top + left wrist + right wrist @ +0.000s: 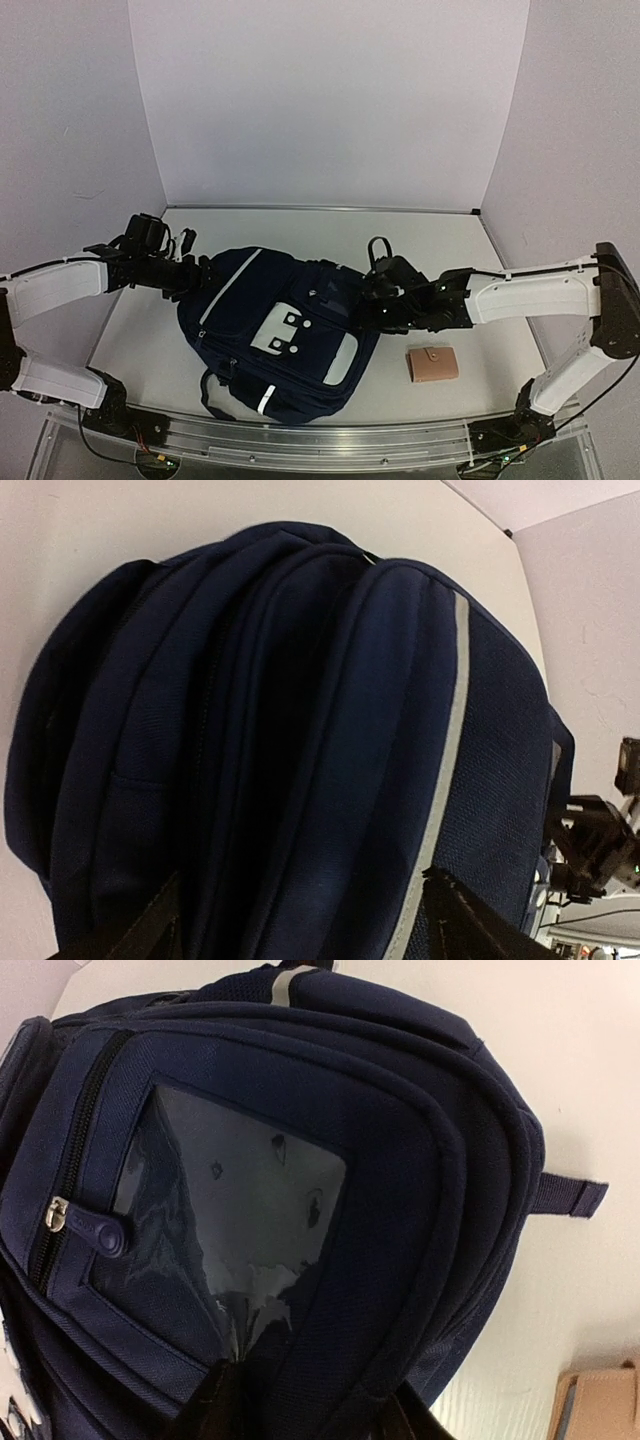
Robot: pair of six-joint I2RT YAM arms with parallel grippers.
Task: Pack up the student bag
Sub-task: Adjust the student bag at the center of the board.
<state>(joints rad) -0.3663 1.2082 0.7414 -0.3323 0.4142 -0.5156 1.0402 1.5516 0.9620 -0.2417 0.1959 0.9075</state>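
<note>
Nearest to my left wrist camera, my left gripper point(300, 885) is spread wide against the top of the student bag point(275, 335), which lies on the table point(450, 250). My right gripper point(310, 1380) has bag fabric between its fingers; whether it clamps, I cannot tell.
</note>
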